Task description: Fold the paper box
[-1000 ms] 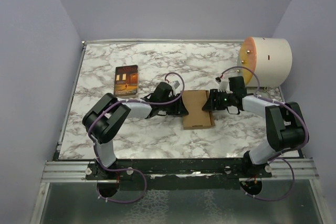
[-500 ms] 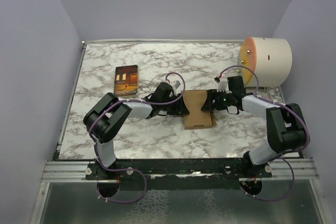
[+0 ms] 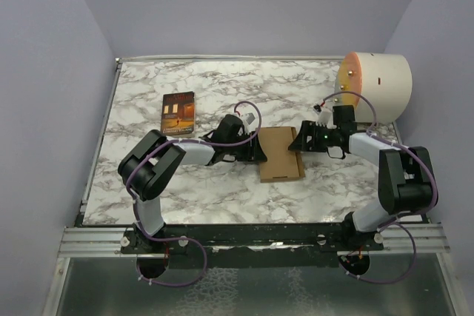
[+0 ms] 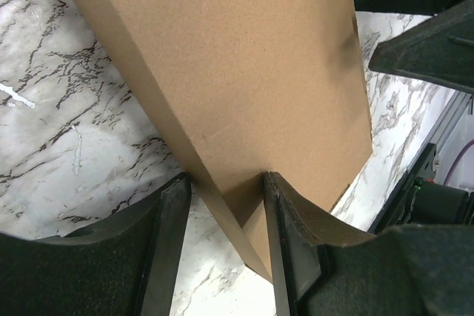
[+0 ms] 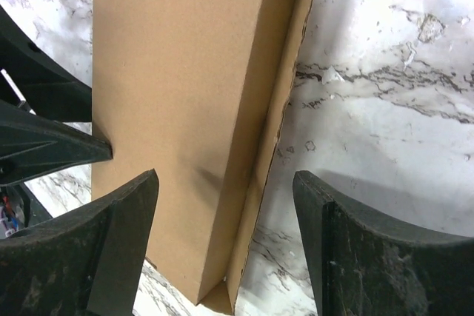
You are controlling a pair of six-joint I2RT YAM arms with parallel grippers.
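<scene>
paper box (image 3: 280, 153): lies flat on the counter (image 3: 215, 194), to the right of the dark book (image 3: 178, 113) and a little nearer the arm bases, plain brown lid face up.
box shape: from above, a shallow closed rectangle. in the right wrist view, the long wall on the side away from the book stands upright, with an open channel between it and the lid face.
left end effector (image 3: 256, 151): between the book and the box, at the box's book-side edge. its fingers (image 4: 174, 234) sit against either face of that edge, so it looks to be pinching the cardboard, though the contact itself is hard to make out.
right end effector (image 3: 298, 142): on the side of the box away from the book. its fingers (image 5: 111, 242) are spread wide and straddle the upright wall with a gap on each side, gripping nothing.
done, by the look of it: side walls up and lid down over the base.
left to do, by my reckoning: seat that far wall snug against the lid, tuck any tabs, then let go.
cream cylinder (image 3: 378, 86): far right of the book, past the box at the back of the counter, well apart from the box.
</scene>
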